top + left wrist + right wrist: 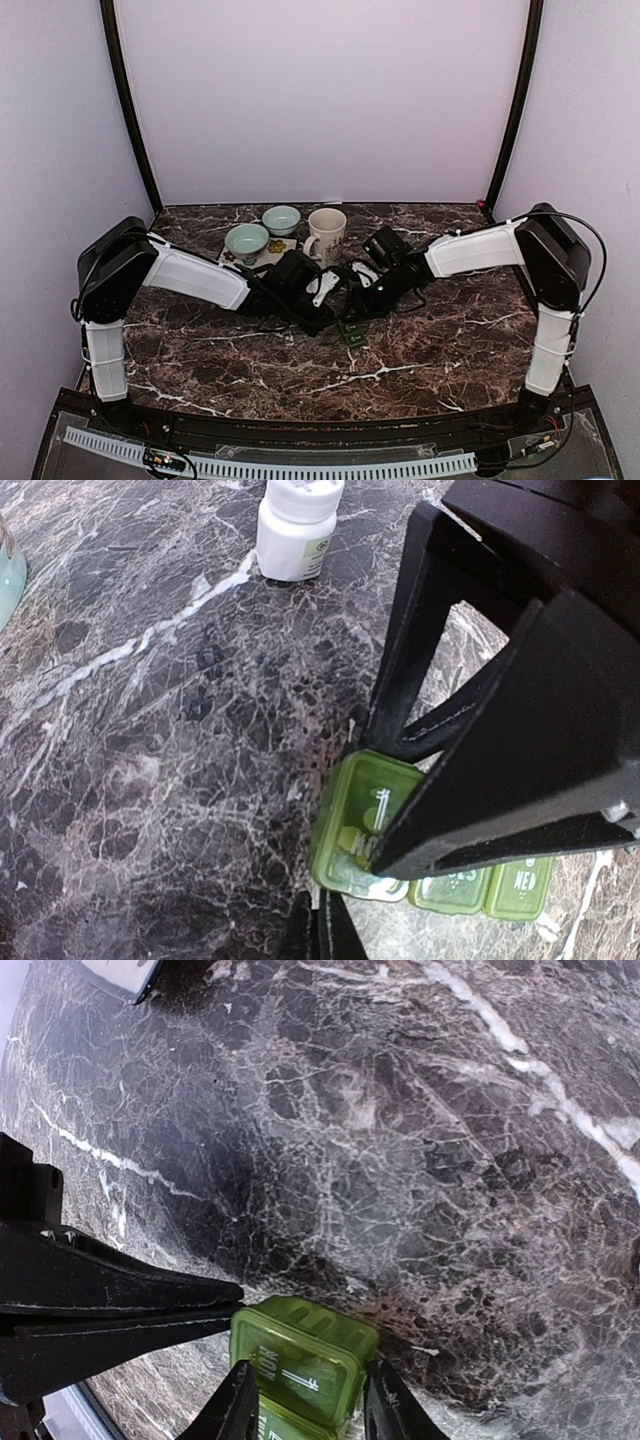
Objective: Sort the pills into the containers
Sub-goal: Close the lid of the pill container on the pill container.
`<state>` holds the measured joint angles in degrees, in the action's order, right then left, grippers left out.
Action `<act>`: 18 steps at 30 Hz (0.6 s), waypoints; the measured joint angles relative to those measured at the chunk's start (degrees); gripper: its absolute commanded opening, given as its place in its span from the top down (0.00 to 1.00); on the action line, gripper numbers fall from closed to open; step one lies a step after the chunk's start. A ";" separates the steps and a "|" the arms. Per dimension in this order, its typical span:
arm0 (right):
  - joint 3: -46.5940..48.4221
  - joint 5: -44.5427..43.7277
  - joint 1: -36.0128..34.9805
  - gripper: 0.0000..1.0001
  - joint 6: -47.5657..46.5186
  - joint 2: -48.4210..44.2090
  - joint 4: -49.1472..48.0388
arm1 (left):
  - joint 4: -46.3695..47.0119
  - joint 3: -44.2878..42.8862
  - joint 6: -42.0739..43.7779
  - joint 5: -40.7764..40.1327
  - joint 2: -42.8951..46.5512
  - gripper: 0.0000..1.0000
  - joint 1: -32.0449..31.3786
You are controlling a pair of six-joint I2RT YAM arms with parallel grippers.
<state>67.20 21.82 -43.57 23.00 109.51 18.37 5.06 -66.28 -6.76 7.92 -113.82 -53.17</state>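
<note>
1. Centrally, the green pill organiser [352, 335] lies flat on the dark marble table [450, 340], a little toward 6 o'clock from the table's middle, where the two arms meet.
2. In the left wrist view three of its compartments show in a row, lids translucent green with pale lettering; the rest is hidden behind a black finger.
3. The right gripper [305, 1405] straddles one end of the organiser. Its jaws stand partway apart with one finger on each long side, but they are not clamped on the box.
4. The left gripper [320, 935] has its jaws drawn fully together into a single point. In the right wrist view that point comes in from 9 o'clock and touches the organiser's top corner. It holds nothing.
5. One white pill bottle [295, 525] with a white cap stands upright on the marble, at 12 o'clock in the left wrist view and well apart from the organiser.
6. From the organiser in the top view, one cream mug [326, 233] stands at 12 o'clock near the back edge.
7. Two pale green bowls [246, 240] sit at 11 o'clock, near each other.
8. Just beside the bowls lies one light mat [284, 246] printed with a flower pattern.
</note>
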 measured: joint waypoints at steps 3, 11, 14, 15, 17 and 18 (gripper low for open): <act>0.66 0.00 0.00 0.65 0.00 0.39 0.66 | -0.04 0.02 0.00 0.00 0.00 0.99 0.02; 2.62 0.00 0.02 0.68 -0.07 1.55 2.49 | -0.48 0.07 0.00 0.02 0.00 0.99 0.02; 3.10 -0.02 0.02 0.68 -0.22 1.90 2.73 | -0.76 0.07 0.02 0.02 0.00 1.00 0.02; 3.15 -0.02 0.02 0.68 -0.26 1.95 2.75 | -0.85 0.07 0.02 0.02 0.00 1.00 0.02; 3.19 -0.02 0.02 0.68 -0.35 1.97 2.82 | -0.87 0.07 0.02 0.02 0.00 1.00 0.02; 3.19 -0.02 0.02 0.68 -0.44 1.97 2.84 | -0.90 0.07 0.04 0.02 0.00 1.00 0.02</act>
<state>70.39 21.80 -43.55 22.57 111.48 21.21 4.16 -66.22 -6.72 7.94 -113.82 -53.15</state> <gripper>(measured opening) 0.325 0.025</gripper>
